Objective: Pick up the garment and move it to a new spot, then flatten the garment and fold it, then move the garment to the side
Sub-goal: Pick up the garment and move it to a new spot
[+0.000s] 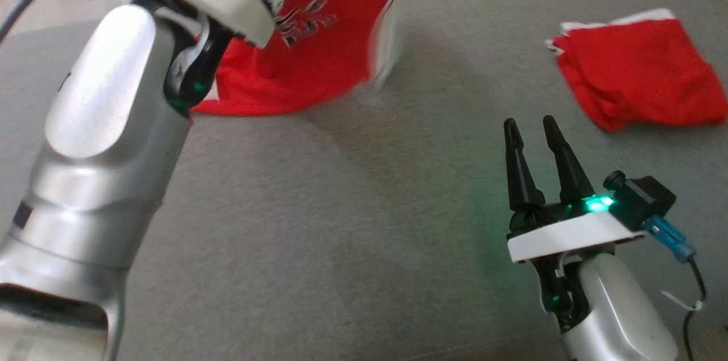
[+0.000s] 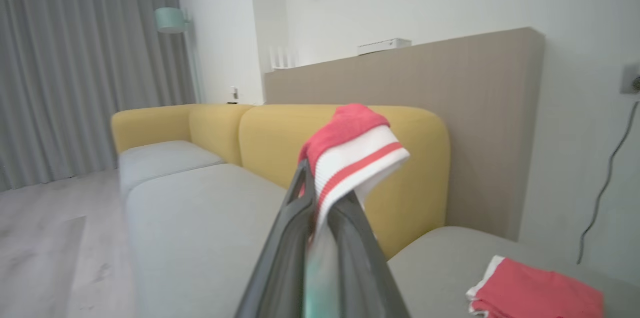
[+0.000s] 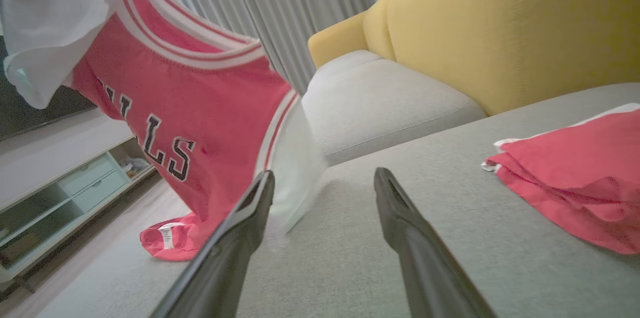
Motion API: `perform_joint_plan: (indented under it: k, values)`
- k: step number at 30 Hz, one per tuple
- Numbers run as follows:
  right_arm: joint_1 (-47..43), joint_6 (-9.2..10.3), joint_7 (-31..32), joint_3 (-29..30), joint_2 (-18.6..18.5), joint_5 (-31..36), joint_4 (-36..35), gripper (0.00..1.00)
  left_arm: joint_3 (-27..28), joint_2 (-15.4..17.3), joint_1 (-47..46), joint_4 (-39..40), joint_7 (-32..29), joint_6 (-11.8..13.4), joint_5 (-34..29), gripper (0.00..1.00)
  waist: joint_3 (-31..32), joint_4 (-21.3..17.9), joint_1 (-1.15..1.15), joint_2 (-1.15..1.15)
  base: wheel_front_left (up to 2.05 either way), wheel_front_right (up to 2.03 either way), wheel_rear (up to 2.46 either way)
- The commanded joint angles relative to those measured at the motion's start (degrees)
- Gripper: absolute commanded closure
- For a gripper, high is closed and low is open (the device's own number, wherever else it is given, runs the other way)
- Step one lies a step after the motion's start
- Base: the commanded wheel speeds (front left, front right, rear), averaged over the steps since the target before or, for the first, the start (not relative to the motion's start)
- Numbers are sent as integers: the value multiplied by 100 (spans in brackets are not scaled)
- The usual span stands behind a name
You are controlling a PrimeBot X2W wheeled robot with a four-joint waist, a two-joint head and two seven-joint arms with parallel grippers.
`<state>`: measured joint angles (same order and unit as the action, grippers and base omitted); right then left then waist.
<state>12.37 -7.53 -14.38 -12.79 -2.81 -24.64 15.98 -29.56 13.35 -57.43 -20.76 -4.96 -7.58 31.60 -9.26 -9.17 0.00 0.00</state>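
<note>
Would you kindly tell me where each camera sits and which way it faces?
Head view: on the head, looking down at the grey seat; left forearm, open right gripper.
Left wrist view: along the left gripper, shut on the jersey, toward the yellow backrest.
Right wrist view: low over the seat, along its open fingers, toward the jersey.
Shared: all three show the folded red garment.

Black letters edged in white, reading "LLS", slant across the chest of the hanging red jersey [image 3: 215,122], at about nine o'clock in the right wrist view. Whatever lettering comes before them is lost in a fold. A small white tag [image 3: 166,234] at the hem, toward seven o'clock, is too small to read.
</note>
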Motion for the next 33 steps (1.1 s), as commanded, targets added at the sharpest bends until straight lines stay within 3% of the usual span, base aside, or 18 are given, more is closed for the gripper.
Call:
perform_joint_plan:
  k: [1, 7, 14, 19, 24, 28, 33]
  values:
    - [203, 4, -62, -136, -7, -43, -214, 0, 208, 104, -315, 216, -1, 23, 48, 100, -42, -227, 0, 0, 0, 0, 0]
    - [251, 4, -62, -189, -7, -140, -277, 0, 348, -344, -543, 310, 161, 285, 237, 100, -92, -585, 0, 0, 0, 0, 0]
    - [177, 4, -62, -312, -7, -136, -219, 0, 180, -467, -407, 214, 208, 249, 292, 100, 67, -795, 0, 0, 0, 0, 0]
    - [170, 4, -62, -459, -7, -226, -231, 0, 41, -810, -743, 114, 202, 204, 479, 100, 182, -994, 0, 0, 0, 0, 0]
    - [164, 4, -62, -497, -7, -233, -279, 0, 463, -997, -1316, -175, 679, 575, 895, 100, 160, -1041, 0, 0, 0, 0, 0]
    - [117, 4, -62, -405, -7, -195, -313, 0, 824, -973, -1526, -517, 1093, 844, 1056, 100, 89, -900, 0, 0, 0, 0, 0]
    - [125, 4, -62, -334, -7, -144, -315, 0, 942, -375, -1003, -1248, 1264, 1023, 847, 100, -23, -625, 0, 0, 0, 0, 0]
